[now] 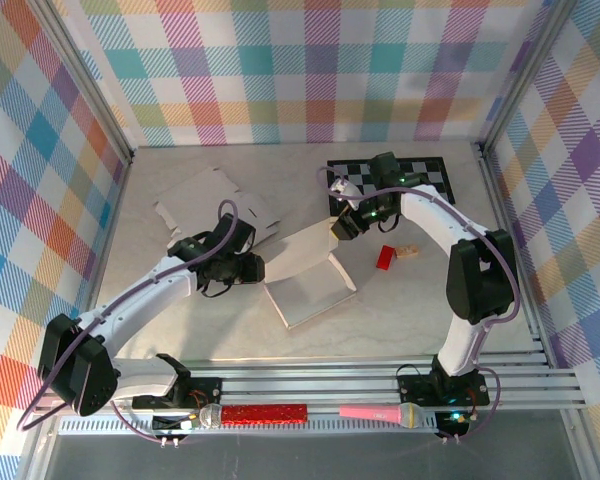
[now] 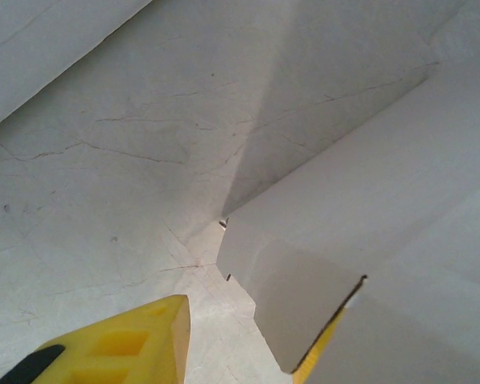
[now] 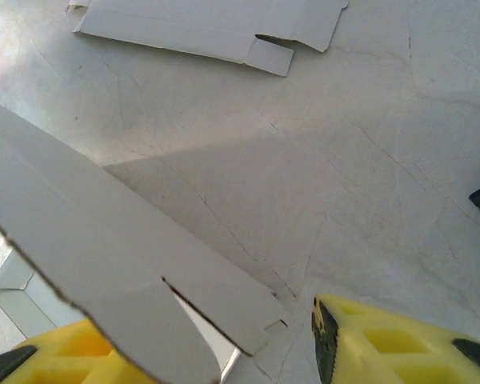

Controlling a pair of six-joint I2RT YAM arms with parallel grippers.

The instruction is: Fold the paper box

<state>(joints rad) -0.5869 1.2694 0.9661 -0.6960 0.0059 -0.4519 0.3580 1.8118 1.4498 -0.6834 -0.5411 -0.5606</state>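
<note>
The white paper box (image 1: pixel 315 285) lies half folded at the table's middle, one panel raised at the back. My left gripper (image 1: pixel 252 268) is at the box's left edge. In the left wrist view its jaws (image 2: pixel 248 344) are open around a box flap (image 2: pixel 320 272); the flap rests against the right finger, with a gap to the left finger (image 2: pixel 128 348). My right gripper (image 1: pixel 342 225) is at the raised panel's upper right corner. In the right wrist view it (image 3: pixel 216 352) stands open, the panel (image 3: pixel 80 248) covering the left finger and clear of the right finger (image 3: pixel 384 344).
A second flat cardboard blank (image 1: pixel 215 200) lies behind the left arm, also seen as the blank (image 3: pixel 208 28). A red block (image 1: pixel 385 258) and a small wooden block (image 1: pixel 408 251) sit right of the box. A checkerboard mat (image 1: pixel 425 175) is at the back right.
</note>
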